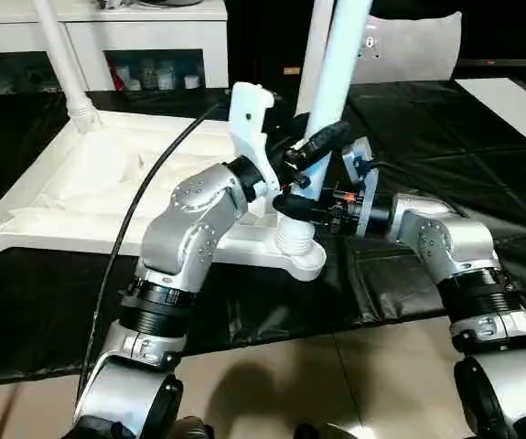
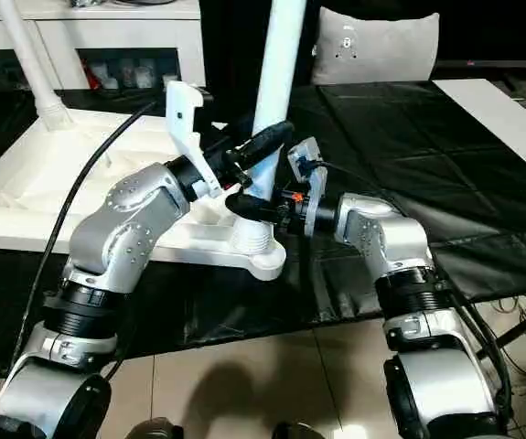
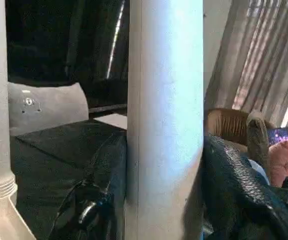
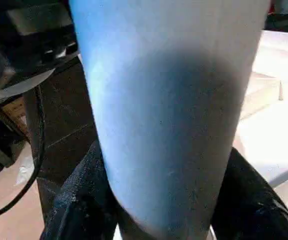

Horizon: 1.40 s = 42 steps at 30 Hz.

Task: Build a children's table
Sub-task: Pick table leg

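- Two grippers clamp one white leg point(image 1: 340, 55) standing upright in the near right corner socket point(image 1: 296, 240) of the upturned tabletop point(image 1: 107, 183).
- Left gripper point(image 1: 310, 154) grasps it higher; right gripper point(image 1: 292, 207) lower, just above the socket.
- Another leg point(image 1: 61, 55) stands at the far left corner.

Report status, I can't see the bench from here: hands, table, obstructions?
Both hands, left and right, clamped on upright white tapered tube leg. Leg seated in near corner socket of upturned white plastic tabletop. No obstructions.
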### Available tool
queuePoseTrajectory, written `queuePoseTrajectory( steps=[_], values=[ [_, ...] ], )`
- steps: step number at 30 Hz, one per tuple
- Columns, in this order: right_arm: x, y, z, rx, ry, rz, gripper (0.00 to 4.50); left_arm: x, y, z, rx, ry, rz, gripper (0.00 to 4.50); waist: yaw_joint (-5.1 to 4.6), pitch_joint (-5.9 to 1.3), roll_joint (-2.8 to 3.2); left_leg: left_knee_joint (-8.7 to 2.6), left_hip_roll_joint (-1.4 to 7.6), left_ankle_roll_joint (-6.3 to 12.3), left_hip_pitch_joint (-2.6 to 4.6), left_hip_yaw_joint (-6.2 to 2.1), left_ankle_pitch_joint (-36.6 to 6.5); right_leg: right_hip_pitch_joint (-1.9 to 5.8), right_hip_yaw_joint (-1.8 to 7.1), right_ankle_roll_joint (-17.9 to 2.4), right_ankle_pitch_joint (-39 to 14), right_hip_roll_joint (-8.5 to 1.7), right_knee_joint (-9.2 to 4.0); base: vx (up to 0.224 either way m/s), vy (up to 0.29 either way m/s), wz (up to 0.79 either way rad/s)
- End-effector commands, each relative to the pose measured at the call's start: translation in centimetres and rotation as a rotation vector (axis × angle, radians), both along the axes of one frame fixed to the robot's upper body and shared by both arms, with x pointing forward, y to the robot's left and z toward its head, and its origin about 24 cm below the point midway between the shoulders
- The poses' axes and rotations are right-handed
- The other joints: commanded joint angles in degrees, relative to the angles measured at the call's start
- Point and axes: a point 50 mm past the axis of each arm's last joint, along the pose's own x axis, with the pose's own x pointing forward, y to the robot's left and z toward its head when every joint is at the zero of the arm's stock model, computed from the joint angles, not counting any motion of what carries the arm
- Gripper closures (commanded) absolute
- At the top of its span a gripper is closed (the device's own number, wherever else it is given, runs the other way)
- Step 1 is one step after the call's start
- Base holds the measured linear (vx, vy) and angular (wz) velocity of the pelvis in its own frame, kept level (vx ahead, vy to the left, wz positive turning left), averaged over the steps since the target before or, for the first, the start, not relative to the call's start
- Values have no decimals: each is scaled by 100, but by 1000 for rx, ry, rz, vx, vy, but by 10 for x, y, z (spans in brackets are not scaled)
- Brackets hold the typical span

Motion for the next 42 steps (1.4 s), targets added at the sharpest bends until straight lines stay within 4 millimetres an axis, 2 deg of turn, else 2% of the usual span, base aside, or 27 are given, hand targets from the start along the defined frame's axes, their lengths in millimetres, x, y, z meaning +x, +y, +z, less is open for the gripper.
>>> queuePoseTrajectory(
  steps=[1, 2, 5, 7, 8, 10, 13, 14, 15, 18, 20, 21, 23, 24, 25, 27, 28, 29, 31, 32, 33, 34, 35, 36, 38, 40, 42],
  values=[
    [5, -7, 0, -13, 8, -67, 257, -13, -10, 13, -41, -51, -114, 188, 16, -553, -92, -369, 176, 368, 13, -18, -300, 502, 284, -658, -1919, -339, -380, 0, 0, 0],
    [4, -7, 0, -6, 15, -63, 257, -17, -12, 15, -56, -54, -154, 160, 17, -550, -84, -371, 177, 366, 10, -20, -308, 507, 284, -694, -1895, -342, -378, 0, 0, 0],
    [5, -8, -1, -5, 21, -88, 258, -30, -19, 17, -95, -44, -272, 150, 13, -544, -80, -374, 181, 338, 11, -14, -326, 508, 289, -737, -1899, -348, -377, 0, 0, 0],
    [6, -9, -2, -6, 21, -97, 261, -32, -20, 16, -99, -39, -294, 114, 16, -542, -85, -378, 178, 317, 17, -8, -322, 499, 290, -777, -1926, -342, -382, 0, 0, 0],
    [6, -10, -2, -7, 19, -109, 261, -34, -21, 16, -98, -37, -306, 114, 25, -547, -36, -371, 183, 323, 32, -6, -357, 486, 295, -805, -1896, -337, -382, 0, 0, 0],
    [7, -12, -1, -1, -22, -149, 261, -30, -20, 16, -122, -26, -271, 107, -2, -533, -92, -377, 172, 318, 2, -1, -443, 511, 287, -707, -1994, -329, -413, 0, 0, 0],
    [9, -14, 2, 26, -53, -214, 261, -26, -16, 16, -120, -26, -236, 107, -12, -526, -85, -382, 149, 277, 12, -1, -485, 505, 273, -487, -2262, -317, -454, 0, 0, 0],
    [10, -16, 2, 25, -43, -238, 261, -23, -12, 16, -118, -23, -213, 107, -30, -531, -141, -381, 146, 263, 4, 0, -472, 516, 269, -430, -2299, -315, -451, 0, 0, 0],
    [11, -18, 1, 20, -43, -249, 261, -22, -10, 15, -110, -24, -204, 107, -25, -534, -125, -382, 137, 264, 2, -3, -439, 519, 267, -398, -2322, -311, -445, 0, 0, 0],
    [10, -36, -2, -40, -67, -358, 261, -11, 16, 0, 49, -42, -117, 107, -59, -527, -75, -392, 130, 227, 34, -9, -503, 482, 252, -177, -2539, -289, -495, 0, 0, 0],
    [7, -43, -2, -46, -93, -410, 261, -8, 28, -9, 171, -61, -91, 107, -70, -526, -61, -400, 122, 201, 30, -20, -497, 480, 249, -57, -2560, -280, -500, 0, 0, 0],
    [7, -43, -2, -46, -93, -410, 261, -8, 28, -9, 171, -61, -91, 107, -85, -526, -27, -409, 127, 174, 47, -19, -530, 462, 254, -31, -2551, -271, -507, 0, 0, 0],
    [0, -52, -2, -50, -131, -484, 261, -3, 43, -27, 380, -83, -110, 107, -93, -539, -10, -427, 127, 165, 57, -36, -523, 460, 263, 11, -2443, -266, -486, 0, 0, 0],
    [-3, -56, -4, -54, -140, -532, 261, -2, 48, -36, 464, -91, -140, 107, -90, -536, -9, -426, 121, 152, 57, -41, -537, 459, 258, 10, -2421, -266, -485, 0, 0, 0],
    [-3, -56, -4, -54, -140, -532, 261, -2, 48, -36, 464, -91, -140, 107, -82, -540, 38, -429, 120, 140, 70, -45, -546, 456, 262, -8, -2388, -268, -484, 0, 0, 0],
    [-5, -59, -6, -62, -140, -569, 261, -2, 51, -44, 534, -96, -178, 107, -82, -550, 26, -435, 139, 110, 73, -46, -526, 464, 269, -191, -2177, -286, -463, 0, 0, 0],
    [-10, -62, -11, -91, -138, -631, 261, -4, 55, -57, 617, -87, -254, 107, -90, -547, 87, -447, 147, 90, 73, -55, -558, 465, 276, -324, -2065, -293, -457, 0, 0, 0],
    [-12, -62, -13, -106, -138, -651, 261, -5, 56, -61, 642, -84, -284, 136, -96, -537, 53, -458, 136, 71, 74, -44, -602, 462, 287, -331, -2033, -286, -459, 0, 0, 0],
    [-17, -62, -17, -127, -137, -670, 261, -4, 59, -70, 697, -69, -326, 143, -96, -537, 67, -465, 146, 3, 97, -40, -759, 474, 292, -399, -2086, -317, -460, 0, 0, 0],
    [-24, -62, -21, -132, -142, -662, 261, -4, 61, -80, 762, -60, -388, 147, -109, -505, 129, -479, 120, 4, 115, -32, -979, 464, 282, -337, -2285, -298, -560, 0, 0, 0],
    [-24, -62, -21, -132, -142, -662, 261, -4, 61, -80, 762, -60, -388, 170, -109, -505, 129, -479, 120, 4, 115, -32, -979, 464, 282, -337, -2285, -298, -560, 0, 0, 0],
    [-26, -62, -21, -128, -148, -647, 261, -4, 62, -85, 793, -53, -412, 181, -133, -491, 87, -496, 97, -11, 109, -43, -1208, 515, 252, -235, -2595, -305, -568, 0, 0, 0],
    [-29, -62, -22, -124, -142, -648, 261, -3, 63, -89, 822, -53, -433, 181, -136, -485, 123, -495, 83, -20, 145, -46, -1304, 501, 232, -84, -2922, -312, -651, 0, 0, 0],
    [-30, -63, -23, -118, -133, -658, 261, -2, 64, -92, 845, -54, -444, 190, -153, -499, 101, -488, 71, -27, 123, -61, -1257, 532, 219, -14, -3024, -321, -651, 0, 0, 0],
    [-35, -65, -25, -116, -124, -669, 261, 3, 65, -97, 896, -61, -453, 200, -151, -506, 122, -474, 65, -2, 137, -57, -1234, 515, 197, 81, -3124, -311, -676, 0, 0, 0],
    [-39, -65, -27, -120, -121, -667, 261, 7, 65, -98, 929, -69, -461, 225, -168, -506, 142, -485, 66, 19, 100, -69, -1177, 536, 182, 82, -3054, -298, -686, 0, 0, 0],
    [-42, -65, -28, -123, -117, -659, 261, 10, 64, -99, 949, -72, -468, 229, -168, -523, 158, -497, 94, 61, 113, -75, -1149, 545, 185, -23, -2850, -313, -659, 0, 0, 0]
  ],
)
